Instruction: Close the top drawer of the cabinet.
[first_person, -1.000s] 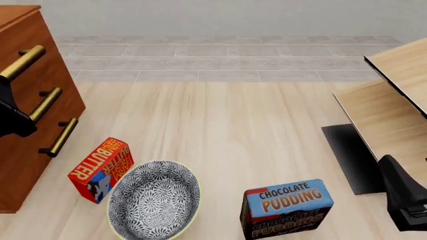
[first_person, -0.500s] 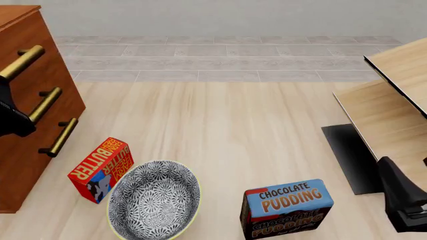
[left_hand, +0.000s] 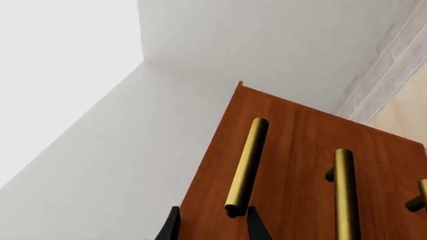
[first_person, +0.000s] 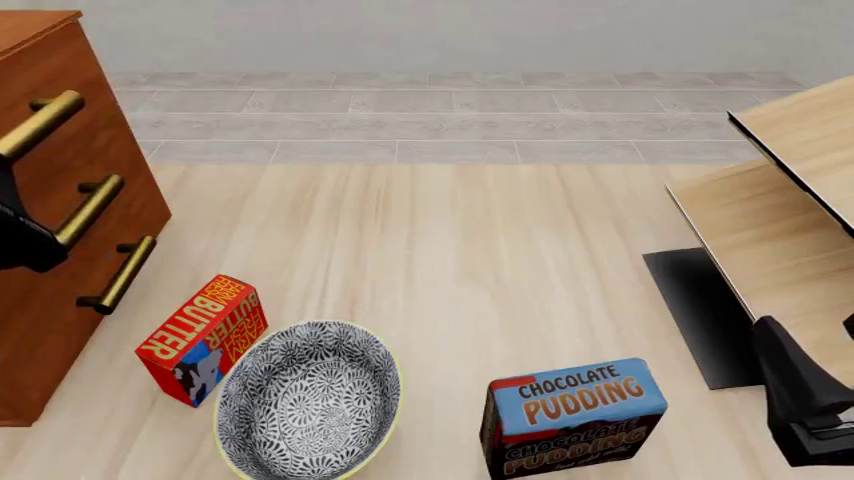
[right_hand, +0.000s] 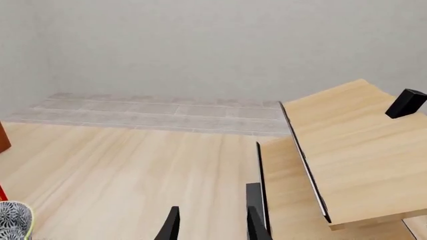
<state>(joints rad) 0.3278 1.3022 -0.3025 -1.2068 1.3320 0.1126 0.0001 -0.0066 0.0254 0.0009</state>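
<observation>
The reddish-brown cabinet (first_person: 67, 290) stands at the far left, with three brass bar handles. The top drawer (first_person: 60, 80) carries the uppermost handle (first_person: 40, 122); its front looks about level with the two fronts below. My left gripper (first_person: 30, 243) is at the cabinet front, below that handle. In the left wrist view the gripper (left_hand: 212, 227) is open, and the near end of the top handle (left_hand: 245, 167) sits between the fingertips (left_hand: 172, 227), closer to one of them. My right gripper (first_person: 801, 415) is open and empty at the lower right, also seen in its wrist view (right_hand: 210, 225).
A red butter box (first_person: 200, 338), a patterned bowl (first_person: 310, 400) and a chocolate pudding box (first_person: 574, 415) stand near the front edge. Pale light-wood furniture (first_person: 787, 200) with a black panel (first_person: 694, 310) fills the right side, close to my right gripper.
The top handle has shifted slightly left, into the cabinet, and my left gripper has moved left with it. The right gripper has sunk a little.
</observation>
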